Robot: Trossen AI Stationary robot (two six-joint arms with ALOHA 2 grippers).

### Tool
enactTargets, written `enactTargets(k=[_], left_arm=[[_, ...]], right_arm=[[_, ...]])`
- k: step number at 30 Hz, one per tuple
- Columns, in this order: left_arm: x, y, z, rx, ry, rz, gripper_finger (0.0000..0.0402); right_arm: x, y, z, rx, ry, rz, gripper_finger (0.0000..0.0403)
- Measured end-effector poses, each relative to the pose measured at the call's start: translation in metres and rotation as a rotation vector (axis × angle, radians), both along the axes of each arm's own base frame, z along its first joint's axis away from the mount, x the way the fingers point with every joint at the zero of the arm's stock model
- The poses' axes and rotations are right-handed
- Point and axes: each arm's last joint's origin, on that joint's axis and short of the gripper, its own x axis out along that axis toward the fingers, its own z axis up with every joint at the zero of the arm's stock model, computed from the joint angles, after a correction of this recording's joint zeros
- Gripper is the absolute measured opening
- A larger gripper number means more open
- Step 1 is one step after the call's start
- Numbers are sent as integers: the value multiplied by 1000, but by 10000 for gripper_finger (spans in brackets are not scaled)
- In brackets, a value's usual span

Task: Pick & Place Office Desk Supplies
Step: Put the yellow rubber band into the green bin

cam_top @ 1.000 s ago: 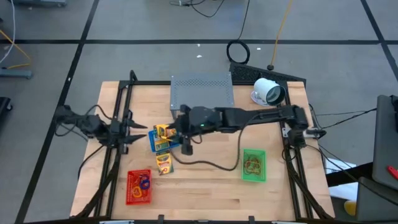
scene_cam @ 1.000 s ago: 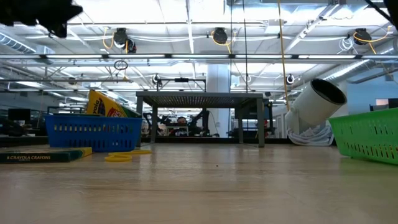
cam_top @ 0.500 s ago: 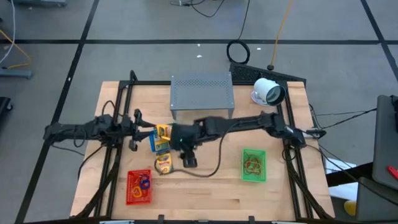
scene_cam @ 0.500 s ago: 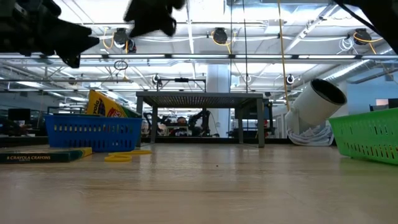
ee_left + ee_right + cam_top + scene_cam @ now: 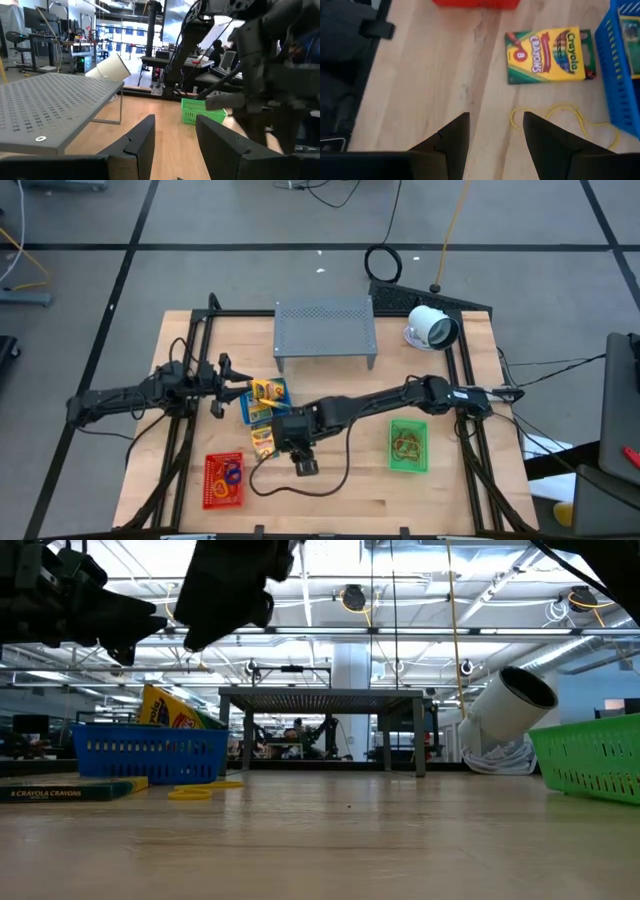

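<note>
Right gripper (image 5: 283, 435) has travelled from beside the grey stand toward the front of the table over the last second, and now hovers above the wood near the blue basket (image 5: 262, 405); its arm stretches farther across from the right. Its 2 dark fingers (image 5: 451, 137) stand apart with nothing between them. Under it lie a flat yellow crayon pack (image 5: 550, 55), printed cardboard, and a thin yellow rubber-band loop (image 5: 560, 120), both on bare wood just beside the basket's ribbed plastic wall.

Left gripper (image 5: 222, 372) has come in from the table's left edge to hang level with the blue basket, its fingers (image 5: 145, 137) parted part-way and empty.

At the near left, the red basket (image 5: 223, 480) holds coloured bands; the green basket (image 5: 407, 445), slotted plastic, sits at the right with tan loops in it. The blue basket holds another crayon pack (image 5: 266, 391) standing tilted.

Farther back stand the perforated grey metal stand (image 5: 325, 332) and the white round device (image 5: 432, 327), tipped on its side.
</note>
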Motion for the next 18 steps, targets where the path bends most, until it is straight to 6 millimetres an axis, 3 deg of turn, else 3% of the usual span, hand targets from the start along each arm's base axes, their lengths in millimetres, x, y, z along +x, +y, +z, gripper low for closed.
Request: enactTargets(k=[4,9,18], left_arm=[[0,2,-1,0,11,-3,152],[0,3,-1,-4,10,7,152],[0,3,-1,-30,11,5,152]], right_arm=[[4,1,0,-20,-49,38,173],[9,9,3,-171,-189,169,173],[12,1,-22,-245,-194,204,169]])
